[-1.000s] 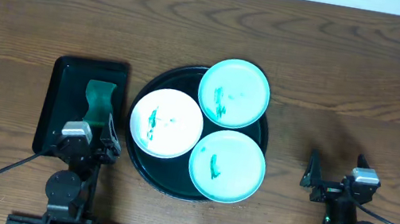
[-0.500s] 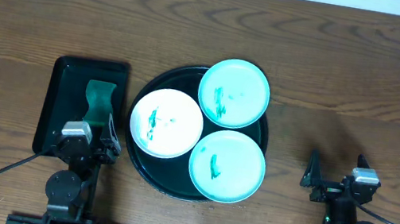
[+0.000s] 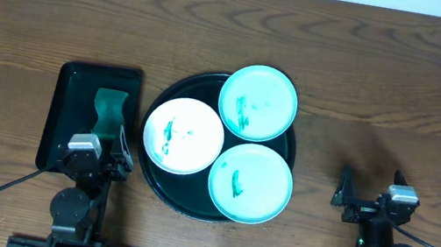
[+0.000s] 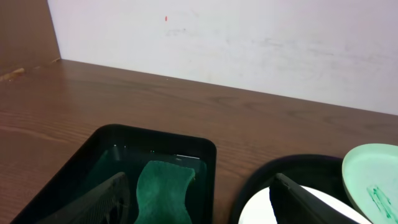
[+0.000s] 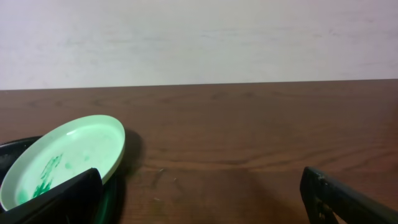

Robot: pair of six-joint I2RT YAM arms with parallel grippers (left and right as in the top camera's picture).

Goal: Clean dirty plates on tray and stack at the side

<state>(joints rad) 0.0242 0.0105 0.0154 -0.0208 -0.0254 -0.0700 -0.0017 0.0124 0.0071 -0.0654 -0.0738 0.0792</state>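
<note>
The large round black tray [image 3: 159,186] holds three plates with green smears: a white plate [image 3: 183,135] at its left, a turquoise plate [image 3: 258,102] at the back overhanging the rim, and a turquoise plate [image 3: 250,182] at the front right. My left gripper [image 3: 104,142] is open and empty at the table's front, left of the tray. In the left wrist view its fingers [image 4: 198,200] frame the sponge and the white plate [image 4: 311,208]. My right gripper [image 3: 369,184] is open and empty, right of the tray. The right wrist view shows a turquoise plate [image 5: 65,155].
A rectangular black tray [image 3: 67,108] stands left of the round tray and holds a green sponge [image 3: 109,109]; the sponge also shows in the left wrist view [image 4: 160,186]. Bare brown wooden table lies behind and to the right. A pale wall stands at the back.
</note>
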